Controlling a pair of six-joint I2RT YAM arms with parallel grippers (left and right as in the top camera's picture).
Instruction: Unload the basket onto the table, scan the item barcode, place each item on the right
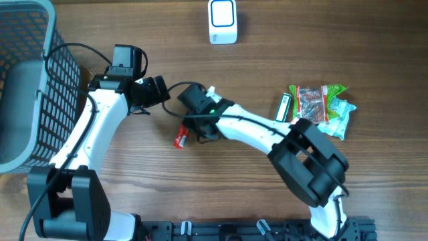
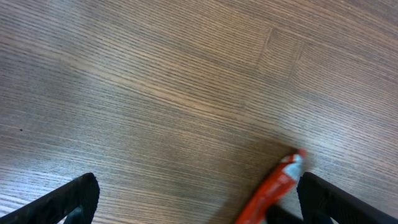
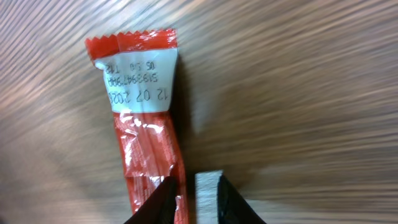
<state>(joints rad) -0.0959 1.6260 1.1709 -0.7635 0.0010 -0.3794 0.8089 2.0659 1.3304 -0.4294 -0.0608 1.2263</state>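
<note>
The item is a slim red packet (image 3: 146, 124) with a white panel of printed date digits; no barcode shows on it. It lies on the wooden table left of centre (image 1: 179, 137). My right gripper (image 3: 189, 199) is narrowed on the packet's right edge, the dark finger over the wrapper and the grey pad (image 3: 208, 196) just beside it. From overhead the right gripper (image 1: 194, 129) sits right at the packet. My left gripper (image 2: 199, 205) hangs wide open over bare wood, with the packet's end (image 2: 273, 190) just inside its right finger (image 2: 329, 199). The white scanner (image 1: 222, 21) stands at the far edge.
A grey mesh basket (image 1: 27, 87) fills the far left. A heap of green and clear snack packets (image 1: 319, 107) lies at the right. The left gripper (image 1: 159, 90) hovers just up and left of the right one, so both arms crowd the middle.
</note>
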